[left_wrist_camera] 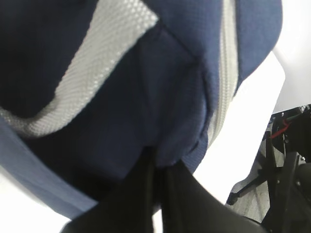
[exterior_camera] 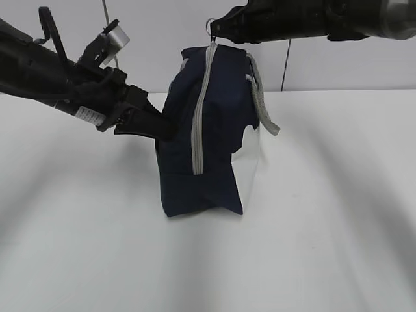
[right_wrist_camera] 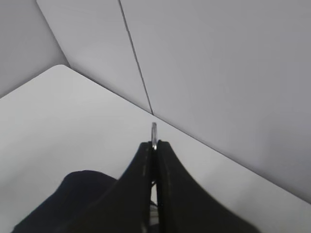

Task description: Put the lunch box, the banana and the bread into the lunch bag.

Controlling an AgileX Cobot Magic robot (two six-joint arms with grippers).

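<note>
The navy lunch bag (exterior_camera: 218, 130) stands upright on the white table (exterior_camera: 325, 227), and its grey zipper (exterior_camera: 198, 123) looks closed along the side facing me. My right gripper (exterior_camera: 216, 29) is shut on the metal ring pull (exterior_camera: 210, 26) at the bag's top; the ring pull (right_wrist_camera: 154, 130) pokes out above the right gripper's (right_wrist_camera: 155, 144) tips. My left gripper (exterior_camera: 168, 128) is shut on a fold of the bag's fabric (left_wrist_camera: 167, 145) on its left side, where the left gripper's (left_wrist_camera: 160, 162) tips pinch it. The lunch box, the banana and the bread are out of view.
A grey webbing handle (exterior_camera: 261, 101) hangs down the bag's right side over its white panel (exterior_camera: 248, 162). A grey wall (exterior_camera: 338, 65) rises behind the table. Past the table edge, the left wrist view shows a stand's legs (left_wrist_camera: 272, 165) on the floor.
</note>
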